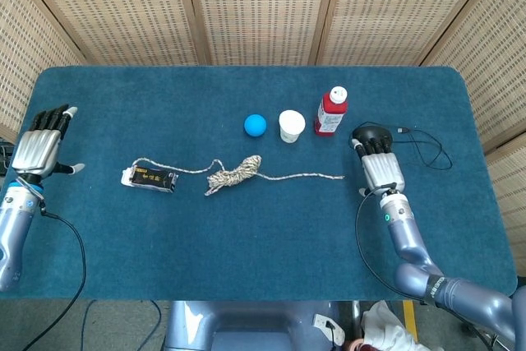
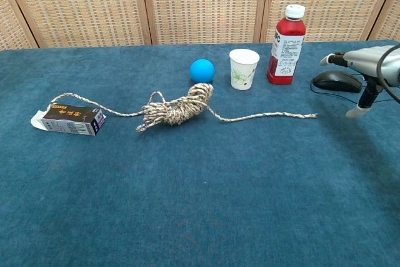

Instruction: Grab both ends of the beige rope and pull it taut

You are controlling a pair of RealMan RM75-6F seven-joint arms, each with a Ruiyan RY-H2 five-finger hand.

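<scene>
The beige rope (image 1: 234,174) (image 2: 175,109) lies slack on the blue table, with a knotted bundle in the middle. One end reaches right to about (image 1: 341,176) and the other loops over the black box (image 1: 149,177) (image 2: 69,119). My left hand (image 1: 39,142) hovers at the table's left edge, fingers spread, holding nothing, well apart from the rope. My right hand (image 1: 381,165) (image 2: 367,72) sits right of the rope's free end, fingers apart and empty.
A blue ball (image 1: 256,125), a white paper cup (image 1: 291,126) and a red bottle (image 1: 331,111) stand behind the rope. A black computer mouse (image 2: 335,80) with its cable (image 1: 427,150) lies by my right hand.
</scene>
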